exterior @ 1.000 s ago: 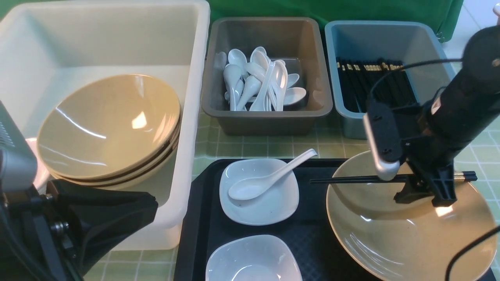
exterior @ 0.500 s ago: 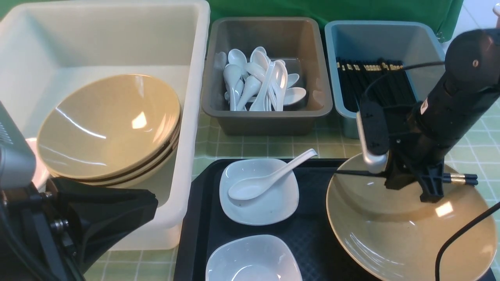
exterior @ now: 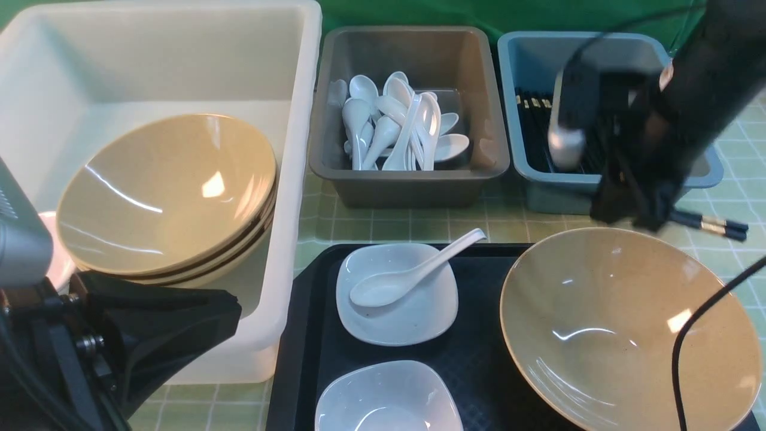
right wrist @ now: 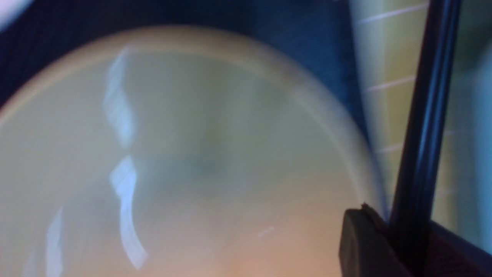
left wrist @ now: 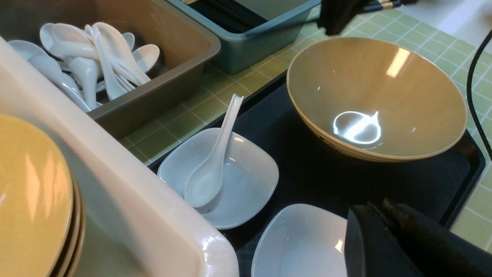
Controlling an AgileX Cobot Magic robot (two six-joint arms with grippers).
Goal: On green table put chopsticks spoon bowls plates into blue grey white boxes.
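Pointing gold-banded ends rightward — chopsticks (exterior: pixel 711 225) held crosswise.

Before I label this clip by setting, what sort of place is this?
Likely a mock canteen sorting station: grey tub of white spoons, blue tub of black chopsticks, tan bowls stacked in a white tub.

Prob. a robot lab rig staged as a canteen dish-sorting stn: surface (exterior: pixel 389 227) w/ pale green grid cloth, green backdrop sheet (exterior: pixel 479 12) behind, plastic tubs sorted by type: bowls (exterior: pixel 167 191) in white tub (exterior: pixel 149 60), spoons (exterior: pixel 395 126) in grey-brown tub (exterior: pixel 407 54), chopsticks (exterior: pixel 532 131) in blue tub (exterior: pixel 538 60). Black tray (exterior: pixel 479 311) in front, loose arm cable (exterior: pixel 676 359).
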